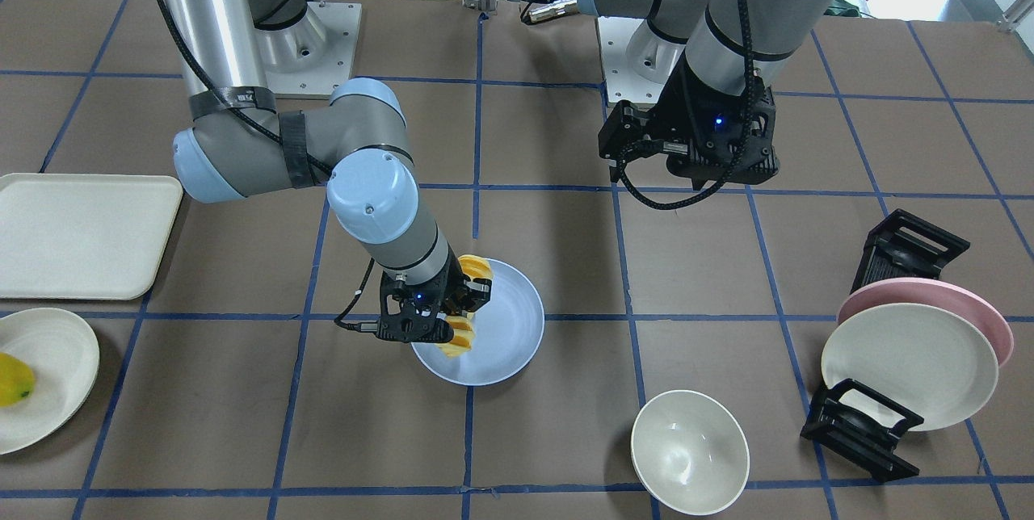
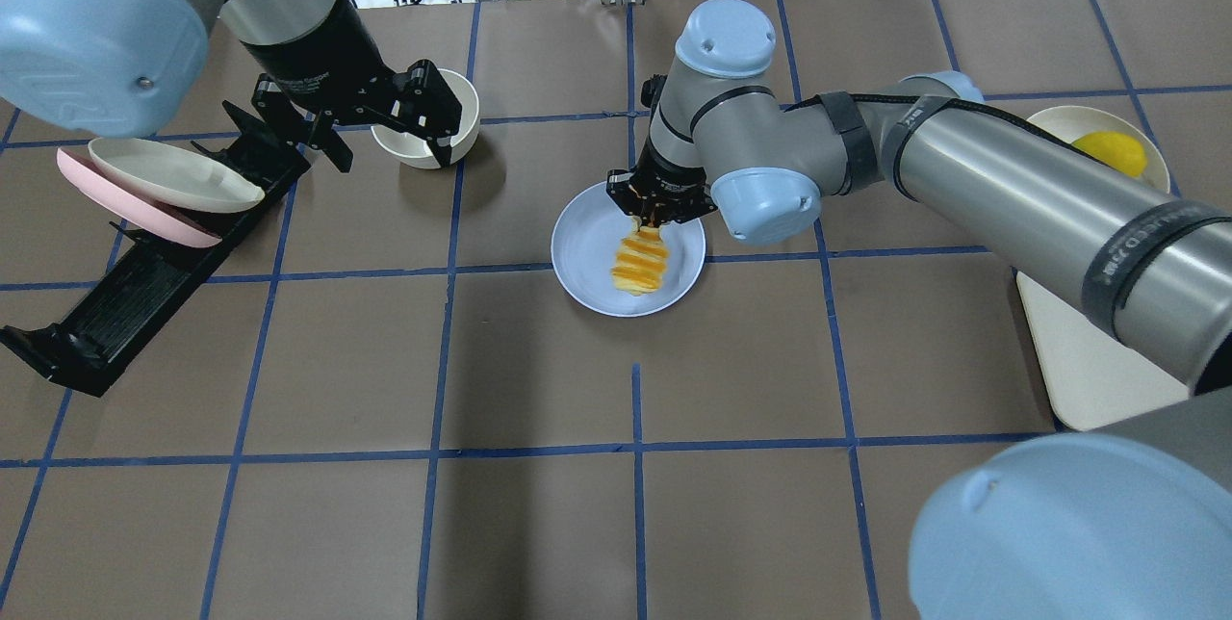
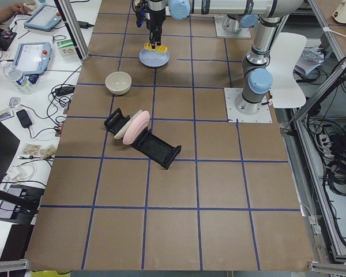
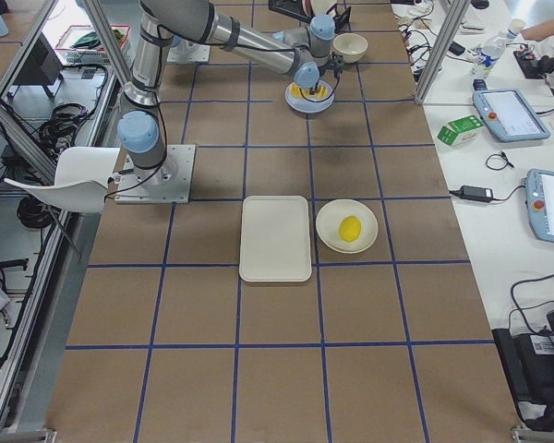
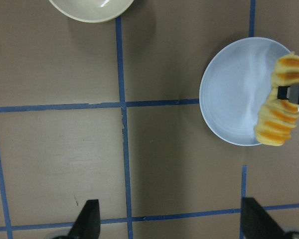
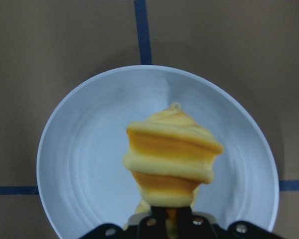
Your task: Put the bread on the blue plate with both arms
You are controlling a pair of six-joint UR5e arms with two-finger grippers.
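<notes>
The bread (image 2: 639,264) is over the blue plate (image 2: 585,245), toward the plate's 6 o'clock side in the overhead view. The right gripper (image 2: 653,220) holds it, jaws clamped across the loaf nearer its 12 o'clock end. Whether the underside touches the plate cannot be told.

The likely trouble lies in the release. The free end is close to the rim at about 6 o'clock. If the jaws part while the loaf is raised or tilted, it may tip, roll and end up partly over the rim or on the table (image 2: 539,379). The loaf looks soft, so it could also cling to one finger and be dragged as the arm lifts. Pressing it down too far could squash it or shift the plate.

The long axis runs nearly 12 to 6 o'clock in the overhead view. The gripped end is at 12 and the free end points to 6, leaning slightly toward 7. The ridged orange tops face up.

The left gripper (image 5: 170,221) is well apart, at about 10 o'clock from the plate and over bare table. Its jaws are wide apart and hold nothing, so it cannot steady the plate from there
</notes>
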